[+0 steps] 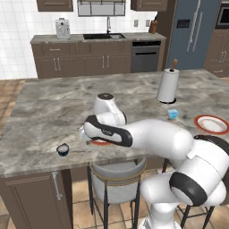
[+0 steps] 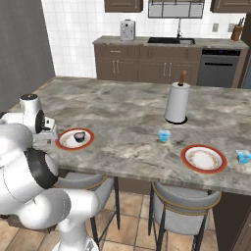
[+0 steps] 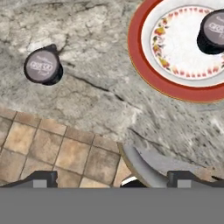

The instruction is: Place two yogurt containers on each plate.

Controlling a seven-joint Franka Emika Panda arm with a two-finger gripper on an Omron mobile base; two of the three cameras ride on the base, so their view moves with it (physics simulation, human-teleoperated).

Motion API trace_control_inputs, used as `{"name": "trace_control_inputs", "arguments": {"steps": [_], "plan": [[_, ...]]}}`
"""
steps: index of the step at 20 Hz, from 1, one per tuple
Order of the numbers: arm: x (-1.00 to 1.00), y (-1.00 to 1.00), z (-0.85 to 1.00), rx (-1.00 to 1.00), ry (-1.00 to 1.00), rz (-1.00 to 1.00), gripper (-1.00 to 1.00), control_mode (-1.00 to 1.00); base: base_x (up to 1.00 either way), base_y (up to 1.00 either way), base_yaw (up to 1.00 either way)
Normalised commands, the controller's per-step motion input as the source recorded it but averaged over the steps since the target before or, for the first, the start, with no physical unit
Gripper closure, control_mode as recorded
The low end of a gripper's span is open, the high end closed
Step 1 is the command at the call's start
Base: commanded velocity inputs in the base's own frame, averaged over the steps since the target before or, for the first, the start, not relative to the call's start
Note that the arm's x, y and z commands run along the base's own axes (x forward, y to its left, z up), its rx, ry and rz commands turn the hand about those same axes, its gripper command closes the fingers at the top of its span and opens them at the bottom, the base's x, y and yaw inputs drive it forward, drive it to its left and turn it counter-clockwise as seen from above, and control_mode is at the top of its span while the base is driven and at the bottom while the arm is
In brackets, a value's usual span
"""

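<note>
Gripper (image 3: 112,177) jaws spread wide, pinching nothing, hanging over the near edge of the marble island counter (image 1: 53,112) with the tiled floor (image 3: 39,148) and a grey stool seat (image 3: 148,164) below. One dark navy yogurt cup (image 2: 79,137) sits on the left red-rimmed plate (image 2: 62,144), off toward one side of it. Second dark navy yogurt cup (image 1: 63,149) stands on bare counter near the front edge, left of that plate and apart from it. Right red-rimmed plate (image 2: 204,159) has no cups on it. One light blue yogurt cup (image 2: 164,135) on the counter between the two plates, near side of the paper towel roll (image 2: 177,102). Other light blue yogurt cup (image 2: 243,156) at the right, just beside the right plate. Robot arm (image 1: 147,138) stretches left across the near counter edge, covering most of the left plate in the left base view
</note>
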Motion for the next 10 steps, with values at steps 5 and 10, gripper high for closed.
{"name": "trace_control_inputs", "arguments": {"steps": [5,10], "plan": [[-0.27,0.84,0.0,-0.08,0.03,0.12,-1.0,-1.0,0.0,0.0,0.0],[0.07,0.71,-0.03,-0.1,0.0,0.03,-1.0,-1.0,0.0,0.0,0.0]]}}
